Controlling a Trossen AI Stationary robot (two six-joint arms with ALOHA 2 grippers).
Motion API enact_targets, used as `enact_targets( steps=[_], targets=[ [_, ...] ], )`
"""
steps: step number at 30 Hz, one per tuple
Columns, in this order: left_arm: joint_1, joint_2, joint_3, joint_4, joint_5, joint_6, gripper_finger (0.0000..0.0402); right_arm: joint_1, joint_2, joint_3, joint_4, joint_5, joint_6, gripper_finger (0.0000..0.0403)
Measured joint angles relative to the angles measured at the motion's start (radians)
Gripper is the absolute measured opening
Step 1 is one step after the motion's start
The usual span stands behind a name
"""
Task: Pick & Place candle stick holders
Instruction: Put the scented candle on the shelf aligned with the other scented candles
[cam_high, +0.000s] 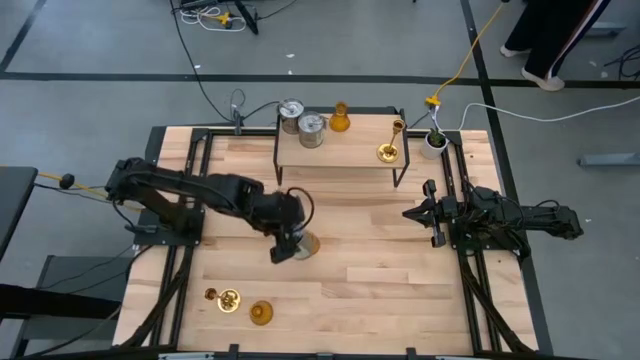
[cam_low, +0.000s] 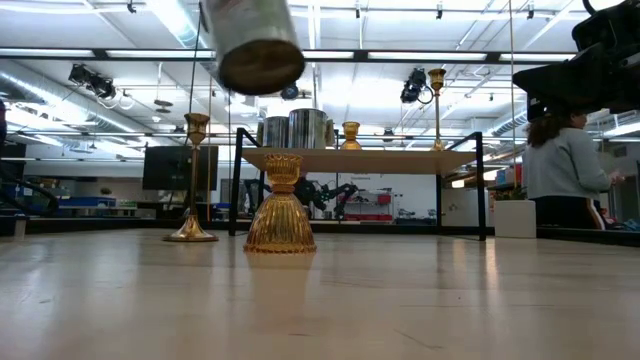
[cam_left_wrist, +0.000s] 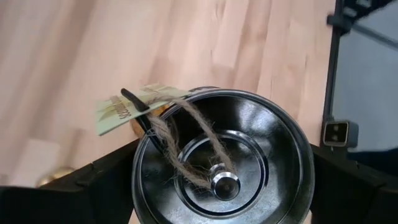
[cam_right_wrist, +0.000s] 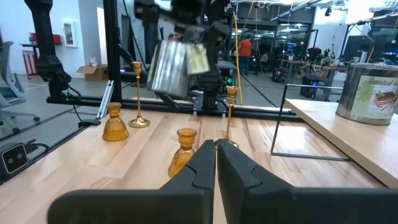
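Note:
My left gripper (cam_high: 287, 243) is over the table's middle, shut on a silvery cylinder holder (cam_right_wrist: 169, 68) with a twine loop and a paper tag (cam_left_wrist: 121, 109); the holder is up in the air. On the table below it stand an amber holder (cam_right_wrist: 185, 149) and a brass one (cam_right_wrist: 230, 118). Another brass holder (cam_high: 225, 297) and amber holder (cam_high: 261, 313) stand on their bases near the front left. On the far shelf (cam_high: 340, 150) stand two silvery cylinders (cam_high: 300, 120), an amber holder (cam_high: 340, 118) and a brass holder (cam_high: 390, 150). My right gripper (cam_high: 412, 213) waits shut at the right. My left gripper pinches the cylinder's outer wall (cam_left_wrist: 140, 186) between its two fingers (cam_left_wrist: 102, 183), one on each opposite side, just below the lidded rim. The fingers come slanting down from the table's left. The cylinder hangs tilted, lifted clear of the table, lidded end toward the wrist.
The shelf's black frame legs (cam_high: 278, 165) stand on the far half of the table. A small white pot with a plant (cam_high: 434, 140) sits at the far right. Bare wood lies between the shelf and the front edge. People stand in the room beyond the table.

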Motion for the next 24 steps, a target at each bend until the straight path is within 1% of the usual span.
enact_targets(
  steps=[15,24],
  targets=[
    [0.164,-0.001,0.105,-0.007,-0.003,0.204,0.0374,0.000,0.000,0.000,0.000,0.000,0.000,0.0022],
    [0.250,-0.001,0.221,-0.024,-0.005,0.312,0.0374,0.000,0.000,0.000,0.000,0.000,0.000,0.0022]
  ],
)
